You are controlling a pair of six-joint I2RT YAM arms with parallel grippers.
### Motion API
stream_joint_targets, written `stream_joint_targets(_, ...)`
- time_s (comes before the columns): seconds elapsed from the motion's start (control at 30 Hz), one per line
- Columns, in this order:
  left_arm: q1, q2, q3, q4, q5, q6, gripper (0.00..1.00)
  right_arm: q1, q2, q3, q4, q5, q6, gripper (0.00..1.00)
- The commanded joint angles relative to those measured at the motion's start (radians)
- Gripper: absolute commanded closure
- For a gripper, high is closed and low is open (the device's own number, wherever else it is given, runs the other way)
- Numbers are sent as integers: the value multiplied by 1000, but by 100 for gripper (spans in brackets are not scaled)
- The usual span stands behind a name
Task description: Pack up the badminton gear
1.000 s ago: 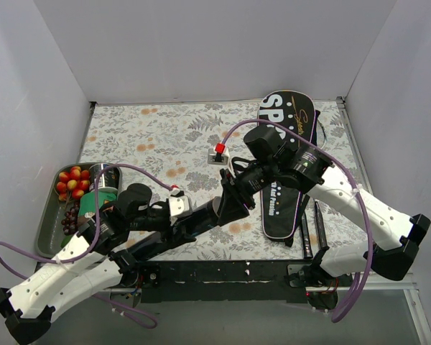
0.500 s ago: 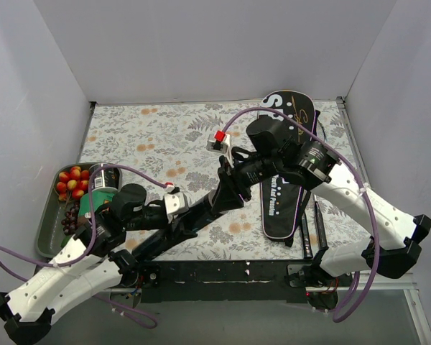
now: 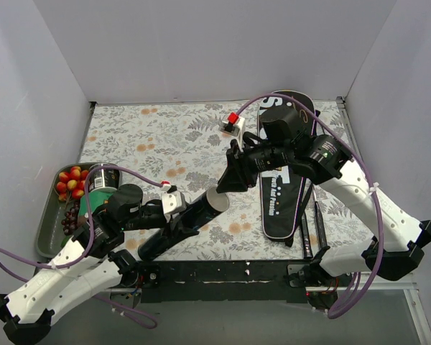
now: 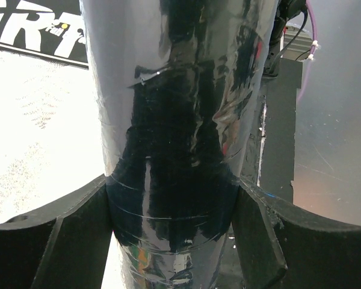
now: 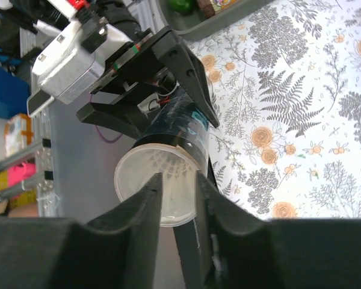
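My left gripper [image 3: 181,221] is shut on the long dark shuttle tube [image 3: 179,226] and holds it slanted above the table, open end up and to the right. In the left wrist view the glossy tube [image 4: 174,120] fills the space between my fingers [image 4: 78,241]. My right gripper [image 3: 224,184] hovers just beyond the tube mouth, narrowly open and empty. In the right wrist view its fingertips [image 5: 177,180] frame the mouth, with a white feather shuttlecock [image 5: 168,165] inside. The black racket bag [image 3: 291,180] lies at the right. Black racket handles [image 3: 306,237] lie beside it.
A dark tray [image 3: 47,230] with red fruit [image 3: 72,183] and cans [image 3: 100,176] stands at the left edge. White walls close in the floral tablecloth [image 3: 151,136] on three sides. The bag's white lettering [image 4: 24,30] shows in the left wrist view.
My right gripper has drawn back up and to the right, off the tube mouth, which now shows. My left gripper has kept the tube nearly in place.
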Motion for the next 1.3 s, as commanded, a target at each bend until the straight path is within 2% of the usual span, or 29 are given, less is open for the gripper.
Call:
stream_joint_targets(0.0,-2,-14,4,52,26,8,81,-21,-37,44,-7,23,0,73)
stream_joint_targets(0.07,-2,-13,6,53,26,8,80,-23,-37,43,-14,23,-3,88)
stream_joint_targets(0.13,-2,-11,10,52,26,10,80,-23,-35,38,-20,17,-3,99)
stream_joint_targets(0.6,-2,6,29,56,13,21,81,-23,-72,-49,-46,-49,-34,99)
stream_joint_targets(0.87,-2,18,33,67,17,19,81,-21,-97,-135,-13,-67,-28,99)
stream_joint_targets(1.27,-2,9,22,89,25,7,81,3,-69,-170,23,-66,-28,99)
